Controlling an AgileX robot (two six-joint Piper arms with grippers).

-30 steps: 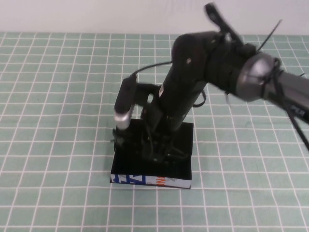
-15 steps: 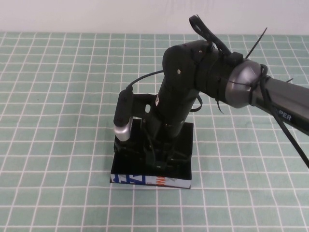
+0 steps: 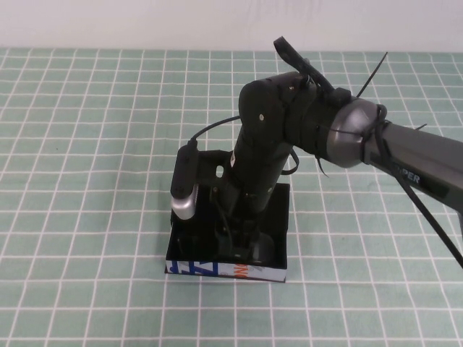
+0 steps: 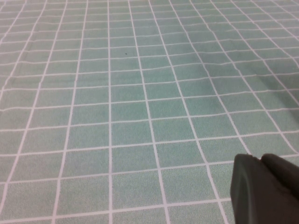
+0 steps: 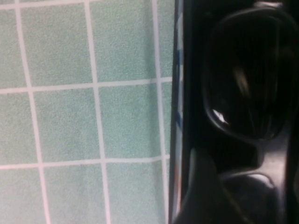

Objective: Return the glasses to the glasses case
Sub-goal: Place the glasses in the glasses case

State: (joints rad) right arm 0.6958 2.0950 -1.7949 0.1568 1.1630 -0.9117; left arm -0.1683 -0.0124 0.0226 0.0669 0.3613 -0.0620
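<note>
The glasses case (image 3: pixel 228 269) lies open on the green checked tablecloth (image 3: pixel 87 144), its white printed front edge facing the robot. In the high view the right arm (image 3: pixel 289 137) reaches down into the case, and the right gripper (image 3: pixel 242 242) sits low inside it, near the front edge; from this angle the arm hides most of the interior, and only a dark curved shape shows beside the fingertips. The right wrist view supplies what is hidden there: the glasses (image 5: pixel 247 79) lie inside the case, one tinted lens close against the case wall, with the printed edge and tablecloth beyond. Whether the right fingers are spread or gripping the frame, I cannot tell. The left gripper (image 4: pixel 266 186) appears only in the left wrist view, over bare tablecloth well away from the case; its fingers are shut on nothing.
</note>
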